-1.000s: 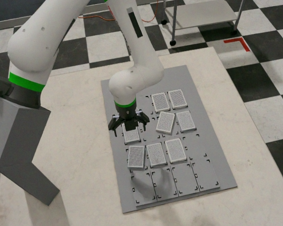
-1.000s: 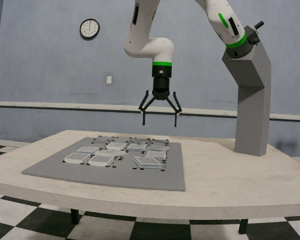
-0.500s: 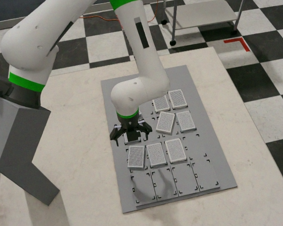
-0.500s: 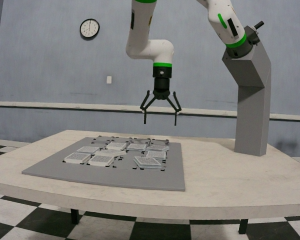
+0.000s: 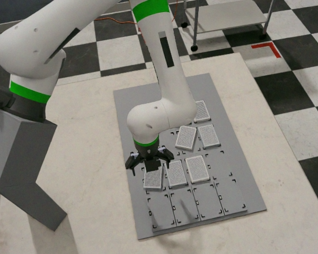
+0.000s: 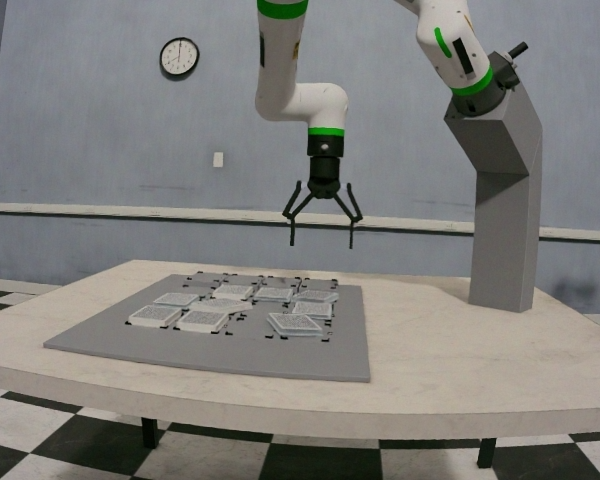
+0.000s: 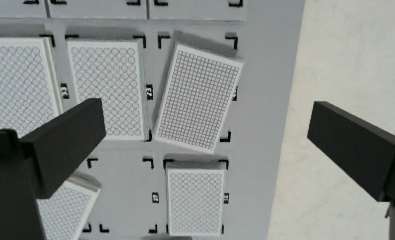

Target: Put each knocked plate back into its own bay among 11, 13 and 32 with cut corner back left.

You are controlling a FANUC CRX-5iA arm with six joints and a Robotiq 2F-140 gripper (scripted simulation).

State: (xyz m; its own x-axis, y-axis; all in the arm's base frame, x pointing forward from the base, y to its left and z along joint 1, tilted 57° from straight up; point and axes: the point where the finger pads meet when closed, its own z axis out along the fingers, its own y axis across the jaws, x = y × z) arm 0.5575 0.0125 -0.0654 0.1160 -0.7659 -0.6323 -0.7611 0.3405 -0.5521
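The knocked 384-well plate (image 5: 153, 179) (image 6: 316, 295) (image 7: 196, 97) lies turned across bay 13 (image 7: 165, 57), over one corner piece on the row 2 side and reaching towards bay 12. My gripper (image 5: 151, 171) (image 6: 321, 246) (image 7: 207, 118) is open and empty, high above this plate, one finger on each side of it in the wrist view. A second knocked plate (image 6: 295, 323), by bay 11, is turned; the arm hides it in the top view. The knocked 96-well plate (image 5: 185, 137) (image 6: 222, 304) (image 7: 68, 210) by bay 32 is also turned. Cut corners are hard to make out.
Beside the bay 13 plate are the plate in bay 23 (image 5: 176, 173) (image 7: 106, 92) and the plate in bay 12 (image 6: 312, 310) (image 7: 196, 202). Bay 33's plate (image 5: 197, 169) (image 6: 233, 291) is farther back. Raised column 4 floors (image 5: 161, 211) (image 7: 199, 11) border column 3.
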